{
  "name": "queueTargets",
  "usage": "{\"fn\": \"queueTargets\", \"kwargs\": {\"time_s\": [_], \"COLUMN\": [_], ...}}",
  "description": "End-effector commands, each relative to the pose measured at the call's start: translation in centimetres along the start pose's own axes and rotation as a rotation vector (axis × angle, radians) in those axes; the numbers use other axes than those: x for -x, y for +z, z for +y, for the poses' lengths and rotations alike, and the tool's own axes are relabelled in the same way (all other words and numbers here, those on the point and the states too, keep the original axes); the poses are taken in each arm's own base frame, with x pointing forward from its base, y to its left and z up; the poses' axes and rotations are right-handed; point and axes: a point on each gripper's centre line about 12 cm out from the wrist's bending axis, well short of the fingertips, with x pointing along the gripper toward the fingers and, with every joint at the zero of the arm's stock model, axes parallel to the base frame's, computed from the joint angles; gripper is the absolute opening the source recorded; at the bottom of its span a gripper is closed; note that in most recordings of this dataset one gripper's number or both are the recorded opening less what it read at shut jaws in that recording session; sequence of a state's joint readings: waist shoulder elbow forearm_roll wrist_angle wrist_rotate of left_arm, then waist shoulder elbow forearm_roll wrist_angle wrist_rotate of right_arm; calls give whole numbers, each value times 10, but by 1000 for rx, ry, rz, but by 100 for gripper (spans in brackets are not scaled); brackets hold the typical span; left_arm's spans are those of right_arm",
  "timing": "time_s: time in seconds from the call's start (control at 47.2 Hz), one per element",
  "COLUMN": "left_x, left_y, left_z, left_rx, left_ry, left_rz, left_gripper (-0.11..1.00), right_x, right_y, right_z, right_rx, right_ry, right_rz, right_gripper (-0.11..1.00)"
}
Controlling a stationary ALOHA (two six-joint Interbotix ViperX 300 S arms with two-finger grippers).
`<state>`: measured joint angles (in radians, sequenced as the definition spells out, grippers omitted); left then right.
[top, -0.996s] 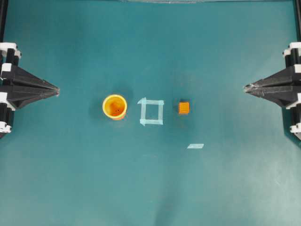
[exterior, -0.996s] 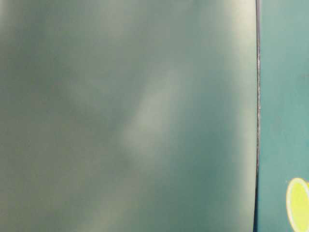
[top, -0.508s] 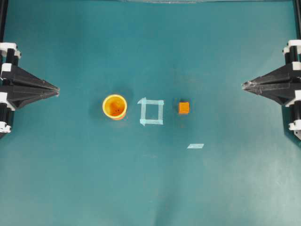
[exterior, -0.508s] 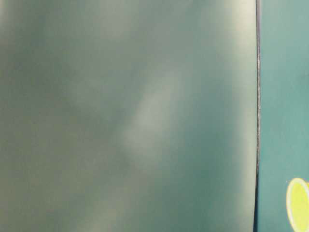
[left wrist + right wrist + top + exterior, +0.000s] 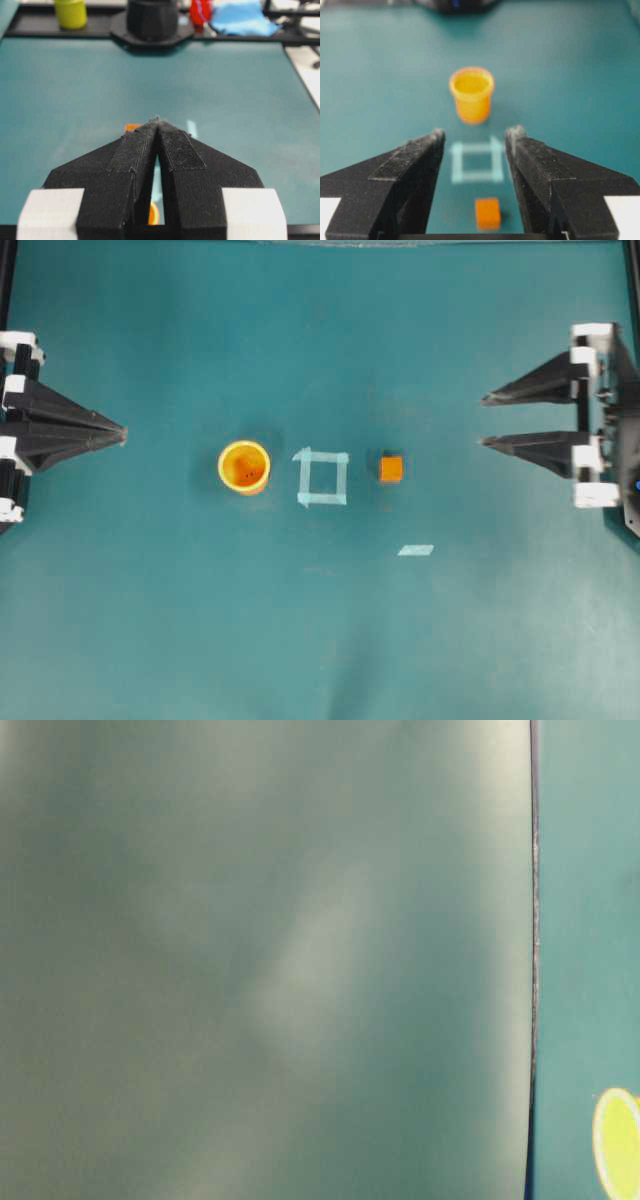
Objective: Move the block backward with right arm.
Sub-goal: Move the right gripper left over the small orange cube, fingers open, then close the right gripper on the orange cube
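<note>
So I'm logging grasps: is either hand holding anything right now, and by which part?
Nothing is held. The right hand is open and apart from the small orange cube; the left hand is shut on nothing.

Even bright light overhead; the table-level view is a hazy, defocused blur.
</note>
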<state>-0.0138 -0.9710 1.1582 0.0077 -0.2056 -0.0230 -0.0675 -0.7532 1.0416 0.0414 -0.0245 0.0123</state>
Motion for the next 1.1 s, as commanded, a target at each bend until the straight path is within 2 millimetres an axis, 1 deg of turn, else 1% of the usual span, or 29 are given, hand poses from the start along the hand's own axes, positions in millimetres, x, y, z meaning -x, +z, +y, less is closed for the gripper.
{"fn": "queueTargets", "kwargs": {"time_s": [0.0,0.148,0.275,0.424,0.593,0.826,0.89,1.08], "left_x": [-3,-3,-3,-4,-4,-4,-4,-4], "left_y": [11,11,10,9,8,8,8,7], "left_z": [-1,-1,-1,-2,-2,-2,-2,-2], "left_rx": [0,0,0,0,0,0,0,0], "left_ry": [-2,-2,-4,-8,-10,-10,-10,-9], "left_rz": [-26,-26,-23,-20,-17,-15,-15,-1], "left_gripper": [1,1,1,1,1,1,1,1], "right_x": [-12,-33,-55,-77,-99,-115,-120,-131], "right_y": [5,-11,-25,-34,-51,-74,-83,-100], "right_z": [-2,-6,-10,-11,-12,-9,-7,-4], "right_rx": [-1,0,6,25,24,19,21,25], "right_ry": [-10,-27,-36,-37,-39,-30,-24,-15], "right_rz": [49,174,278,333,388,406,420,445], "right_gripper": [57,57,58,58,58,59,60,62]}}
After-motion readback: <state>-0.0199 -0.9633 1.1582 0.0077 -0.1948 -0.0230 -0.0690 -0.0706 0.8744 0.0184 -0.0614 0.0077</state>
